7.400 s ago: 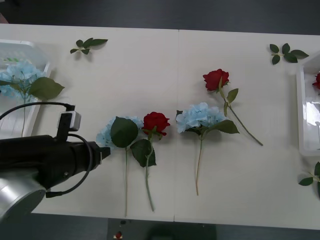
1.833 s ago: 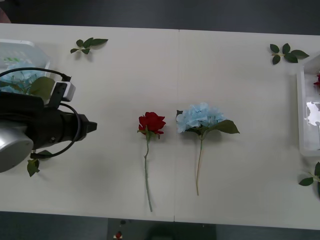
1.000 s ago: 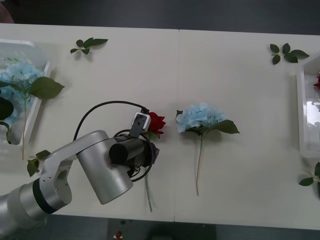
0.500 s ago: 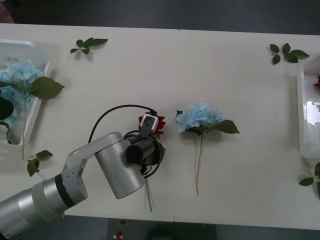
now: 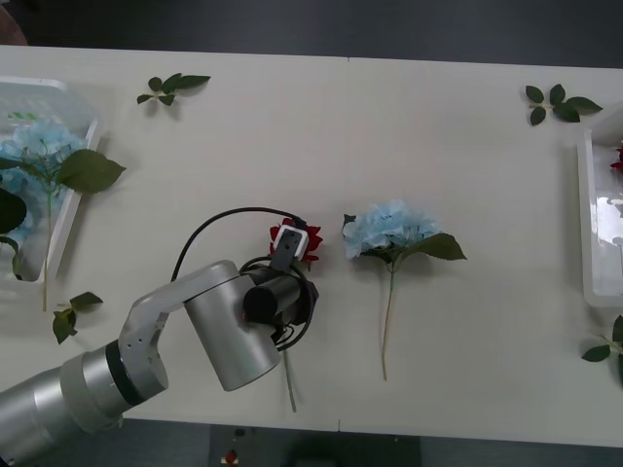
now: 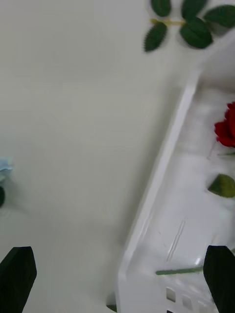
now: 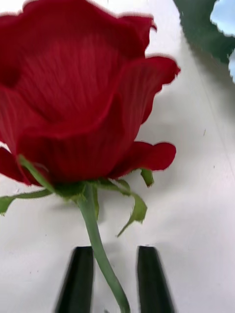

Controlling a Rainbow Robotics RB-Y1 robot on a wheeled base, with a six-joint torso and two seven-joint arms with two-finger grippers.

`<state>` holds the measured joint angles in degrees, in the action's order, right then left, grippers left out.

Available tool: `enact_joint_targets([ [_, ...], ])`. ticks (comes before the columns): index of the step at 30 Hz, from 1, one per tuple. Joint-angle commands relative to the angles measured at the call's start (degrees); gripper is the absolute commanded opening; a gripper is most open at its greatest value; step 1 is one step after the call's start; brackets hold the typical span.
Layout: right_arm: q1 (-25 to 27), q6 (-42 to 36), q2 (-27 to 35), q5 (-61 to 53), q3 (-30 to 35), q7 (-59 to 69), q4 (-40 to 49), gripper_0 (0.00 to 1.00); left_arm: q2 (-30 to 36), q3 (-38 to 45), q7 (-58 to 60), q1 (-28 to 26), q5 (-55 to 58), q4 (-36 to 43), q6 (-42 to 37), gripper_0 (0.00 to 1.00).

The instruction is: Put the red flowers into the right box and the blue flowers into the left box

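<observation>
A red rose (image 5: 306, 243) lies mid-frame, stem toward the bottom edge, beside a blue hydrangea (image 5: 391, 229). Far left, the left box (image 5: 68, 209) holds blue flowers (image 5: 34, 146); far right, the right box (image 5: 590, 224) holds a red bloom (image 5: 617, 159).

- Your left end effector (image 7: 115, 279) sits low near the red rose's head, black fingers narrowly parted.
- Your right end effector (image 6: 117, 274) hovers near the table's right edge, fingers spread wide.
</observation>
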<state>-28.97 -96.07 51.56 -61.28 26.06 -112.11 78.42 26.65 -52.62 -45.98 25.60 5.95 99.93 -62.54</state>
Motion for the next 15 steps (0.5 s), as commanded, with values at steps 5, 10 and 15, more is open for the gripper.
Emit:
enact_joint_targets([
  [5,-0.74,-2.19,-0.49,-8.33,1.98,-12.61,2.44,1.0,3.32,-0.29,2.29,1.21,-0.41,1.24,2.86,0.0],
  [10,-1.0,-4.74,-4.19,-8.42,3.39,-20.52,4.02,1.0,6.31,3.05,3.44,1.21,1.34,6.6,3.21,0.0],
  [15,-1.35,-7.64,-6.91,-11.15,3.21,-23.68,6.13,1.0,10.0,11.13,4.67,0.15,11.1,16.0,3.12,0.0],
])
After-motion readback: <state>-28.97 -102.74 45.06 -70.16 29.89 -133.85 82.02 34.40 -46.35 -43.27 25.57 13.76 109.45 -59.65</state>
